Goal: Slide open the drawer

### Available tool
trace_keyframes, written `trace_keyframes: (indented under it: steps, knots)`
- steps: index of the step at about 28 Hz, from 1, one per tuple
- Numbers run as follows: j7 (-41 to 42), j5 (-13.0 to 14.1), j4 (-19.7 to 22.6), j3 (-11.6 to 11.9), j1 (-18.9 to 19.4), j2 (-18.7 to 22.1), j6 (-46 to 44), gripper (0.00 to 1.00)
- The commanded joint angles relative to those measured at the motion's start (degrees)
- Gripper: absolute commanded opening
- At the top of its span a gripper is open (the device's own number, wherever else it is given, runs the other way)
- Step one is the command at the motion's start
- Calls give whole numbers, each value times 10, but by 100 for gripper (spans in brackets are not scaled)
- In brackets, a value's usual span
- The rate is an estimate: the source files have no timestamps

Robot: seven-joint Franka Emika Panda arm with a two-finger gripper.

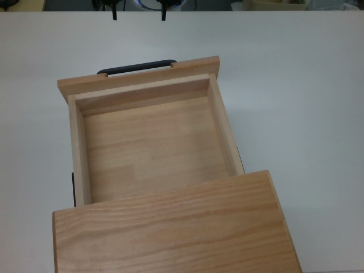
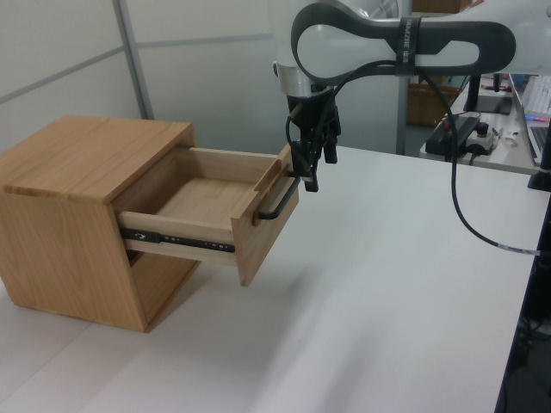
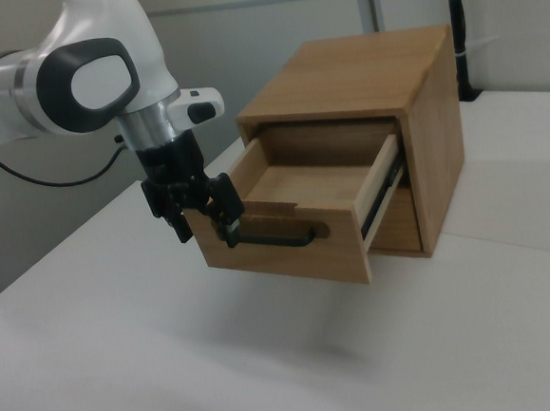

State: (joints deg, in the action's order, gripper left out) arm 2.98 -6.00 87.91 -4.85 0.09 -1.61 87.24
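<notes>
The drawer [image 1: 148,142] stands pulled far out of the wooden cabinet [image 1: 176,227], its light-wood tray empty. Its black bar handle [image 1: 136,67] runs along the front panel [image 2: 263,237]. My gripper [image 1: 139,14] hangs open at the top view's upper edge, beyond the handle, with nothing between its two fingertips. In the left view the gripper [image 2: 306,172] shows edge-on, just above and in front of the handle [image 2: 277,206]. In the right view the gripper [image 3: 205,222] is by the left end of the handle [image 3: 273,239], apart from the bar.
The cabinet sits on a white table [image 1: 296,85] that spreads wide in front of the drawer. A black cable [image 2: 465,198] loops down from the arm. Equipment and cables [image 2: 469,133] lie at the left view's far right edge.
</notes>
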Motion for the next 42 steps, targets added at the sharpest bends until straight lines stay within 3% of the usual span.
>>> trace_keyframes:
  steps: [1,25,42]
  knots:
    - [12,-9,-17,-5,1,-5,-18,100]
    - [-19,-3,-33,-6,11,-3,-24,100]
    - [-25,1,-33,-6,11,-24,-19,100]
